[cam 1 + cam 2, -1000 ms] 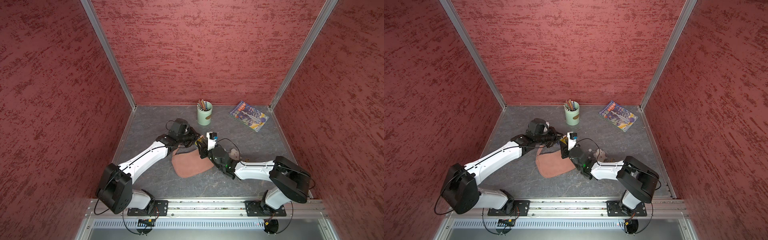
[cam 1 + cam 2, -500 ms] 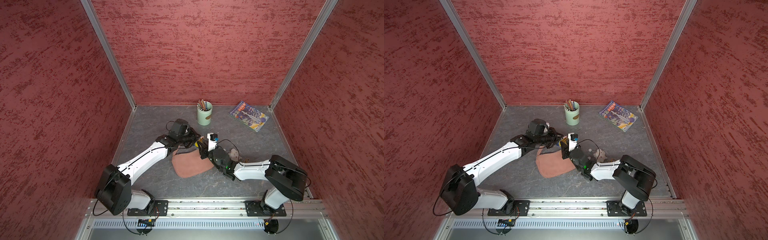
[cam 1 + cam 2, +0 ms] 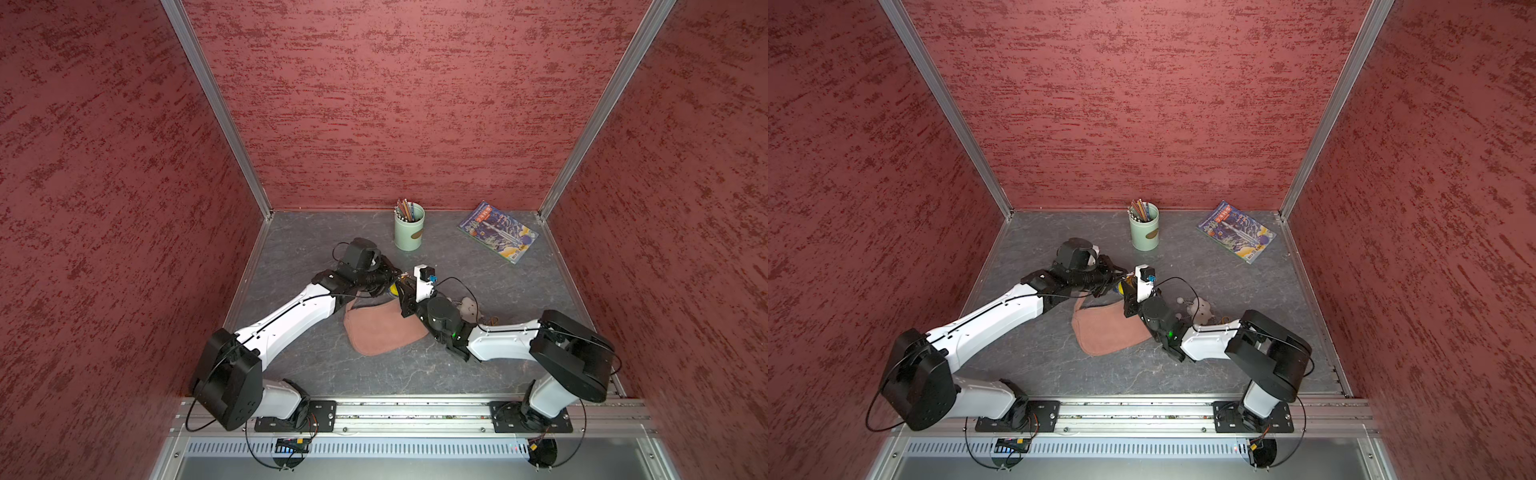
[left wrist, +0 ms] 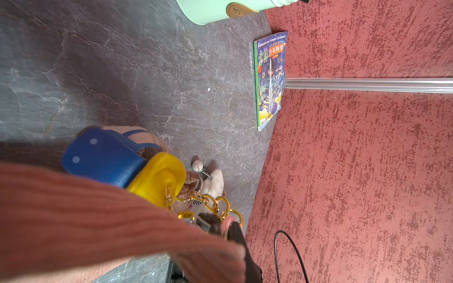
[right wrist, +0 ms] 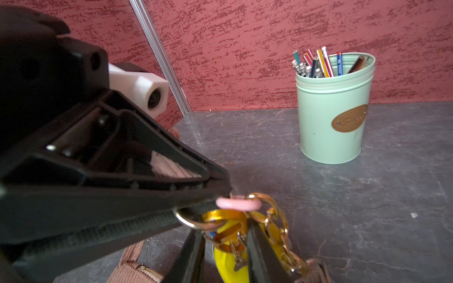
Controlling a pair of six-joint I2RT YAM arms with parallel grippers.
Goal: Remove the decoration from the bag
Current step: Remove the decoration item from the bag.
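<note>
The dusty-pink bag lies mid-table, its strap lifted. My left gripper is shut on the strap's pink ring. From that ring hangs a gold chain and the decoration, a yellow and blue charm. My right gripper meets the left one from the right. Its two fingers are closing round the gold clasp above the yellow charm.
A small pale plush charm lies on the table by the right arm. A mint pencil cup stands behind the grippers. A magazine lies at the back right. Red walls close three sides.
The right gripper's fingers have drawn closer together round the gold clasp. The left gripper and the bag have stayed where they were.
</note>
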